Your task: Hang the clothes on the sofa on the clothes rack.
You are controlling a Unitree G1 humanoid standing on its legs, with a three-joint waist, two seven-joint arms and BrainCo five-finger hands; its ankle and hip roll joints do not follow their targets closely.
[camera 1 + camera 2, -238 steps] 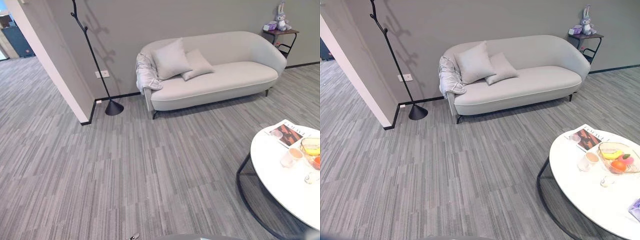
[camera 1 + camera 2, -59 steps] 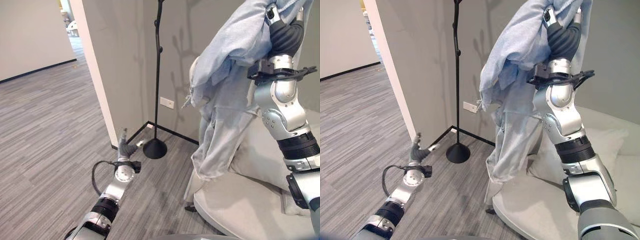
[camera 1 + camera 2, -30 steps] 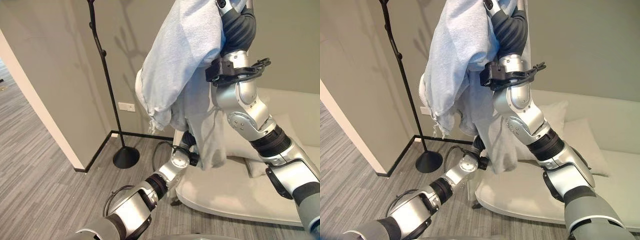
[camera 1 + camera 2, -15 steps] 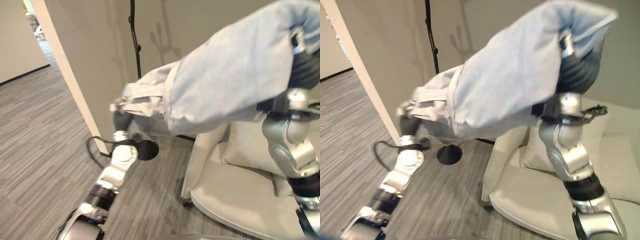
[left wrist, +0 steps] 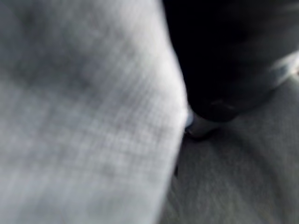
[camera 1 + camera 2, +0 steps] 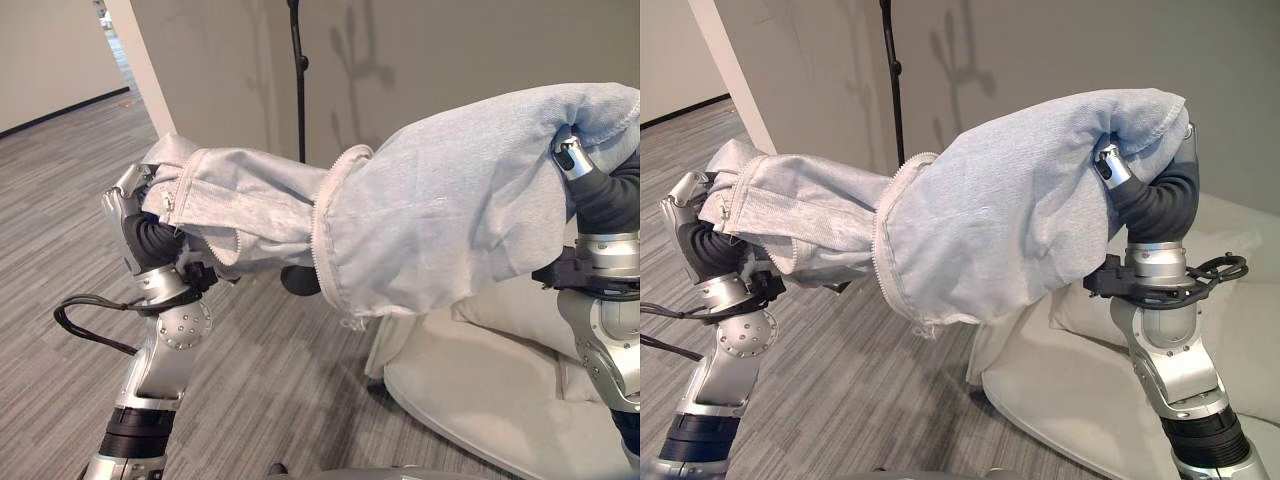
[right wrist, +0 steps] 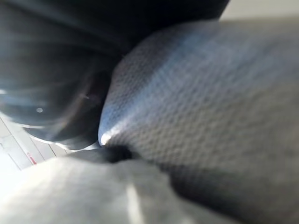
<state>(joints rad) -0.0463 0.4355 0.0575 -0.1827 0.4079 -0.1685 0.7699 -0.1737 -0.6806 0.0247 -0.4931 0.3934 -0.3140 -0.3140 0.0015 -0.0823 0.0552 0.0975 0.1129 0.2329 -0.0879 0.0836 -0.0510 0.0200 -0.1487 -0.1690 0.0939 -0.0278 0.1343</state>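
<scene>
Hoodie [image 6: 450,220] spans left hand [image 6: 135,215] and right hand [image 6: 1140,190], fingers buried so grip unclear; lift hood end over rack [image 6: 297,70] behind.

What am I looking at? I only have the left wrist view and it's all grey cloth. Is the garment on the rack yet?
Observer: No. The grey garment is spread between the left robot hand and the right robot hand.
Operator: Where's the rack?
Observer: The clothes rack stands behind the garment, by the wall; the stretch of pole that shows is bare.
Operator: And the sofa?
Observer: The sofa lies below the right robot hand.
</scene>
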